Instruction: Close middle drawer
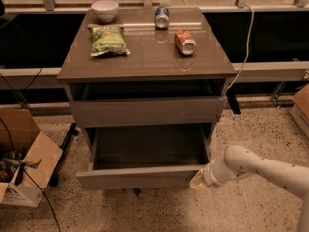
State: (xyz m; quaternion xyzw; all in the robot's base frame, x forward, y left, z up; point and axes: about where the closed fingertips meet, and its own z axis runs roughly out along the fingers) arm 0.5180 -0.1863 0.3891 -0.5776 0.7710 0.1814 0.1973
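Camera view of a grey-brown cabinet and the robot's single arm. The gripper [199, 180] sits low in the view, at the end of a white arm [256, 170] that enters from the right edge. Its pale tip lies against or just beside the right end of the front strip of the middle drawer [135, 178]; contact cannot be confirmed. Whether the gripper is open or closed cannot be told. The middle drawer extends leftward from the gripper, pulled well out of the cabinet, with its bare grey inside exposed above and to the left of the gripper. Higher than the gripper, directly over that opening, is the taller front panel [147, 111] of the upper drawer. Farther above lies the cabinet top [145, 64]. On it, a red can [185, 41] lies on its side almost straight up from the gripper, with a blue can [162, 17] beyond it near the back edge. A green snack bag [108, 40] lies up and to the left of the gripper, and a white bowl [105, 9] stands at the far left corner. Well to the gripper's left, an open cardboard box [24, 163] rests on the speckled floor [251, 129]. Up and to the right of the gripper, a white cable [248, 37] hangs down beside the cabinet.
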